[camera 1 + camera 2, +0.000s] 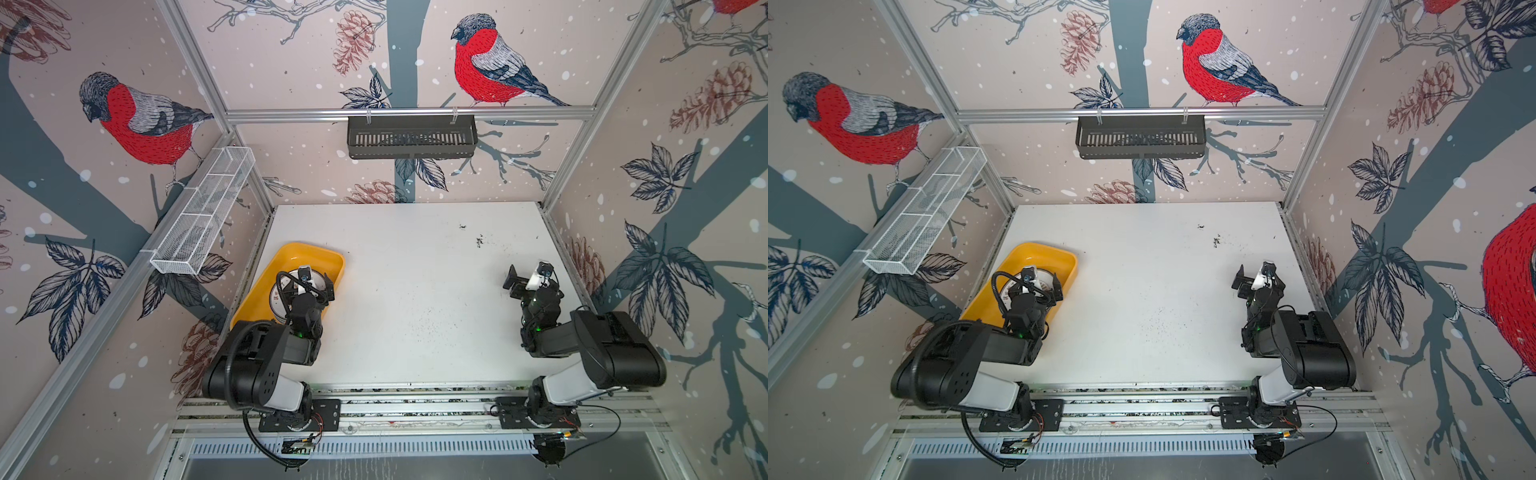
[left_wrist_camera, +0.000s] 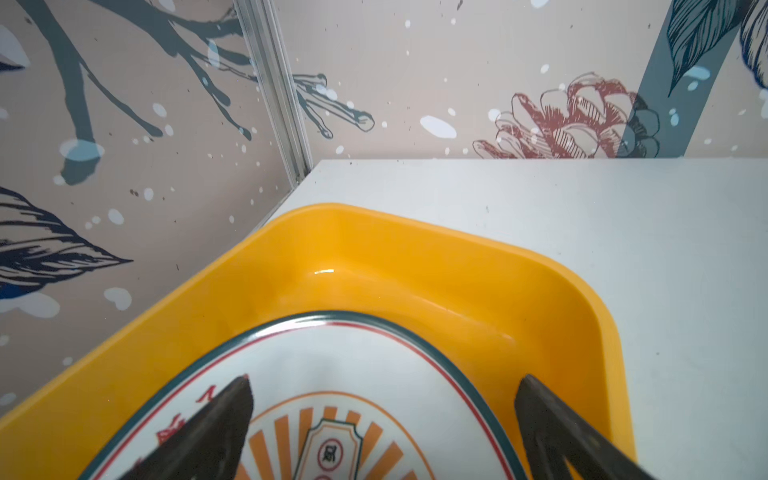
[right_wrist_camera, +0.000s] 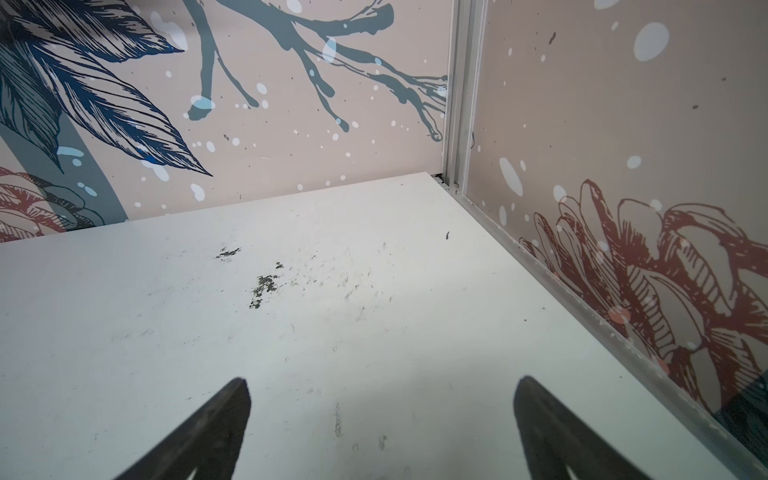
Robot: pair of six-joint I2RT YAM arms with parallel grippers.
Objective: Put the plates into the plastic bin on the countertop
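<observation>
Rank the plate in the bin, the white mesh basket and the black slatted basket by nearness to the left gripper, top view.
1. The plate, beneath the left gripper, in the bin.
2. The white mesh basket, on the left wall rail.
3. The black slatted basket, on the back wall.

My left arm [image 1: 249,365]: fat black round parts, one white part.
My right arm [image 1: 615,353]: the same black and white.
Hose [image 1: 248,432]: black, ribbed, long, by my left arm.
Little lights [image 1: 298,333]: green, one on each arm.
Foot plates [image 1: 328,415]: flat, black, with small screws.
Fingers [image 2: 208,432]: dark, pointy, a bit scuffed.
</observation>
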